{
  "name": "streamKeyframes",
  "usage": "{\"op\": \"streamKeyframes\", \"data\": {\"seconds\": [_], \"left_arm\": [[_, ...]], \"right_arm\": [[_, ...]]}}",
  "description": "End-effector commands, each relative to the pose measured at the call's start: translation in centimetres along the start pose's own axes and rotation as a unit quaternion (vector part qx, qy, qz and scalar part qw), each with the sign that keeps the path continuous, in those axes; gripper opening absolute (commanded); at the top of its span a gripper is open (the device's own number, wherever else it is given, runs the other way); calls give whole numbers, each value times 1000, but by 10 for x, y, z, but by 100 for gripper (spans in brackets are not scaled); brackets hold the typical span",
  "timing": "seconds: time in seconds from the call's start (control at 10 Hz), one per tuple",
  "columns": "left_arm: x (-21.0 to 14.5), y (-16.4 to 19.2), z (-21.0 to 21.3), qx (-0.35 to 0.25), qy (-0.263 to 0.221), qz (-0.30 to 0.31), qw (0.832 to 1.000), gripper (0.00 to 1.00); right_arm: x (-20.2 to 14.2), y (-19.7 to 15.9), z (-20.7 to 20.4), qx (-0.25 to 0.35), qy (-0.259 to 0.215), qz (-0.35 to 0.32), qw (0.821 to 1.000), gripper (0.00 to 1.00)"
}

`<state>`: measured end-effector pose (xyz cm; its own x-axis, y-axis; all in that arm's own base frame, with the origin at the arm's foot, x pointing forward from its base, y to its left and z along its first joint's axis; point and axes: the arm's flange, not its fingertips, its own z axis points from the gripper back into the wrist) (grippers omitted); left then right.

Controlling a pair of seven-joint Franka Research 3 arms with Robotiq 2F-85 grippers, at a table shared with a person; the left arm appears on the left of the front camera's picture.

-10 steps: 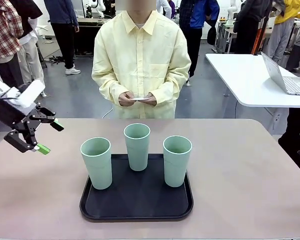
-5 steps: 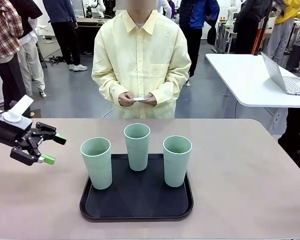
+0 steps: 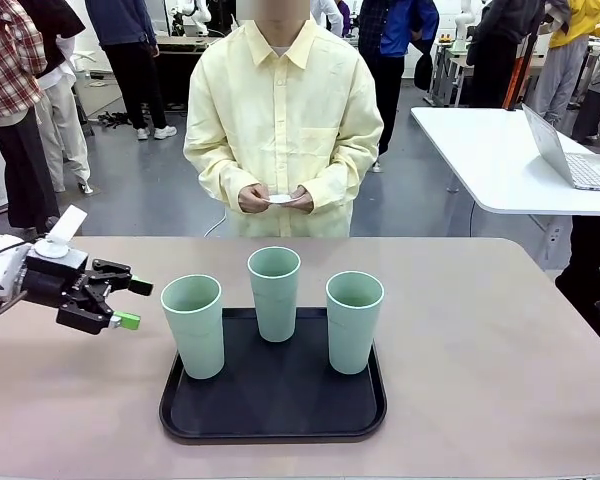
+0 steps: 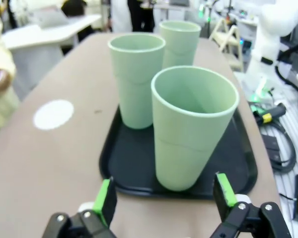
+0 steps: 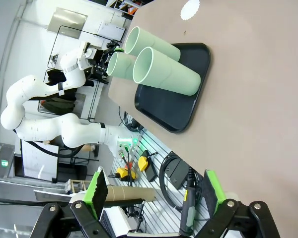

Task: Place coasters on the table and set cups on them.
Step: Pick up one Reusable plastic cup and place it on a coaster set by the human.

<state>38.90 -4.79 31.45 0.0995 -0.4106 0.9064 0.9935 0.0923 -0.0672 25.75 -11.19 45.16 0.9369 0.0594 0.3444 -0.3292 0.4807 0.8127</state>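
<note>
Three pale green cups stand on a black tray (image 3: 190, 420): the left cup (image 3: 193, 325), the middle cup (image 3: 275, 292) and the right cup (image 3: 354, 320). My left gripper (image 3: 130, 305) hovers open and level just left of the left cup, not touching it. In the left wrist view that cup (image 4: 191, 126) stands just beyond my left gripper (image 4: 164, 196). The person holds white coasters (image 3: 280, 198) in both hands. The white disc on the table (image 3: 480, 340) in the wrist views is a bright spot of light, not a coaster. My right gripper (image 5: 154, 191) is open, away from the cups.
The tray sits at the table's middle, with bare tabletop to its left and right. A white table (image 3: 500, 150) with a laptop (image 3: 575, 155) stands at the back right. Other people stand farther off behind the person.
My left gripper has moved right and down toward the left cup and turned level, staying open. The cups and the person's hands have not moved.
</note>
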Motion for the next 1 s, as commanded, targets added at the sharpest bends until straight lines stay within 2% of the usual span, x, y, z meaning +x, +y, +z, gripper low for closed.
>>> {"op": "streamKeyframes", "data": {"seconds": [0.0,0.1,0.7,0.9], "left_arm": [[-6,-45,-6,34,56,17,998,100],[0,0,0,0,0,0,1000,100],[-1,0,-1,0,6,7,1000,100],[-3,-14,-19,19,13,8,1000,100]], "right_arm": [[4,-1,0,16,-13,9,1000,100],[4,-1,0,16,-13,9,1000,100],[4,-1,0,16,-13,9,1000,100],[4,-1,0,16,-13,9,1000,100]]}}
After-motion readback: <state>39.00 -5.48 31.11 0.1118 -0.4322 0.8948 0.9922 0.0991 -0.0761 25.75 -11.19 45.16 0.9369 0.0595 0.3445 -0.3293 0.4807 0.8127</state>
